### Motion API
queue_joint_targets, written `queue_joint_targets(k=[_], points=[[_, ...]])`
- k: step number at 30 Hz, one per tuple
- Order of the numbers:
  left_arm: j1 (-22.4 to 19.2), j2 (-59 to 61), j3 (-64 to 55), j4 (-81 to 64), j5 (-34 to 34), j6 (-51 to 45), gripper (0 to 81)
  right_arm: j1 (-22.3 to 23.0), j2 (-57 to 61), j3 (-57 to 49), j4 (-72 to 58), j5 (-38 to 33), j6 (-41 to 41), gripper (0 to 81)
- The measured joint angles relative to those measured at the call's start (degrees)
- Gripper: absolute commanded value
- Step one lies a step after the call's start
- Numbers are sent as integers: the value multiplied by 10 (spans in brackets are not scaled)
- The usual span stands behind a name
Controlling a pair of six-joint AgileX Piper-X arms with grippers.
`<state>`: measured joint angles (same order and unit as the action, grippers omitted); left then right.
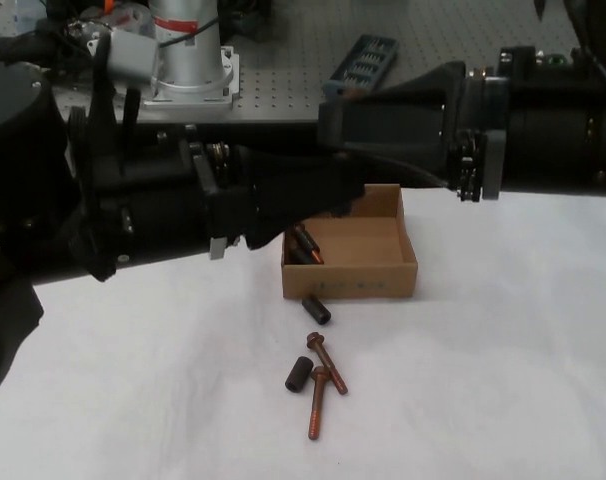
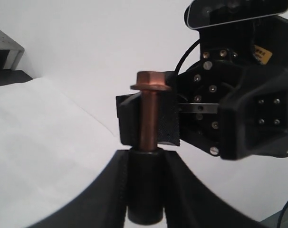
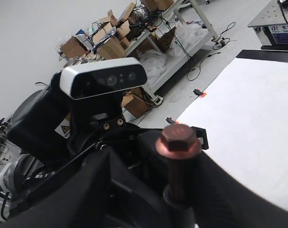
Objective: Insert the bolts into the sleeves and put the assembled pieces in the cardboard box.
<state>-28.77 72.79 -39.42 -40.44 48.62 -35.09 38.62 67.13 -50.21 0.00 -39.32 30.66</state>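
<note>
The left pincer (image 2: pixel 144 161) was seen clamped on a black sleeve (image 2: pixel 144 187). The right pincer (image 2: pixel 148 124) was closed on the shank of a copper bolt (image 2: pixel 148 107), whose lower end was set in the sleeve's mouth while its flanged head stood clear above. Both were held above the left part of the cardboard box (image 1: pixel 348 268), where the two arms met. Inside the box, against its left wall, dark pieces (image 1: pixel 303 245) with copper ends were laid. Just in front of the box a loose sleeve (image 1: pixel 317 310) was seen on the white desk (image 1: pixel 483 380). Farther in front of the box a loose bolt (image 1: pixel 327 363) was touched by the head of a second bolt (image 1: pixel 316 402), with another sleeve (image 1: pixel 299 373) just beside them. A yellow label (image 2: pixel 261 52) was carried on the right arm's wrist, its print too small to be read.
</note>
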Motion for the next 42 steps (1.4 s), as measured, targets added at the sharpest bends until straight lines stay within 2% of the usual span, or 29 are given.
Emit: queue_joint_targets(k=[3,8,17,31,35,42], points=[[0,0,0,-6,0,0,6,2,0,-14,27,8,-29,383],[0,5,0,-33,-4,-4,6,7,-3,-69,149,40,-147,375],[-1,6,0,-56,-7,-3,6,9,-3,-71,182,84,-176,375],[4,5,0,-78,-26,-8,6,0,-3,-71,212,93,-176,375],[32,4,-2,-44,-26,18,6,-21,-1,-65,277,118,-182,375],[73,4,-12,78,-71,96,6,-22,-26,-65,345,119,-220,337]])
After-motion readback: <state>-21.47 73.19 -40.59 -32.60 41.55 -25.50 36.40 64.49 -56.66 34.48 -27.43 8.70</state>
